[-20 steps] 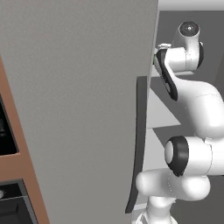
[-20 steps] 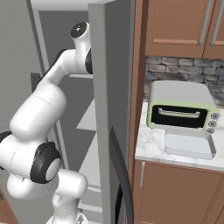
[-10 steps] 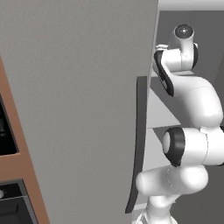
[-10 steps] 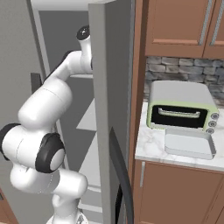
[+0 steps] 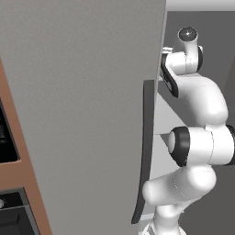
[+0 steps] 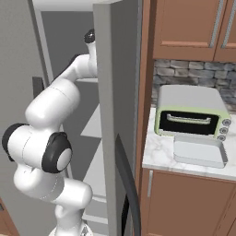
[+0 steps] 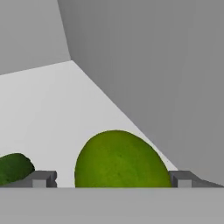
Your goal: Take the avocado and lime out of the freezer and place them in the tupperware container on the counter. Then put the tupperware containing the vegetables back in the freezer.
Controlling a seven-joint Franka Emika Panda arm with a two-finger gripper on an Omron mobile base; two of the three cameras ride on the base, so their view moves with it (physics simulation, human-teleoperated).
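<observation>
Since a second ago the arm's elbow has swung further into the freezer [image 5: 92, 92]. On its white shelf, avocado [image 7: 13, 168] lies left, lime [image 7: 120, 159] centred between the fully open, empty claw [image 7: 111, 179]. Closing off-centre could squirt the round lime away.

The lime [image 7: 120, 159], a bright yellow-green ball, is seen on a white shelf inside the freezer [image 6: 110, 92], near the grey side wall. The avocado [image 7: 14, 168], darker and dull green, lies on the same shelf to its left, apart from it. The freezer door is swung open. The tupperware container [image 6: 199, 151], a shallow pale tray, is set on the marbled desk [image 6: 159, 150].
</observation>
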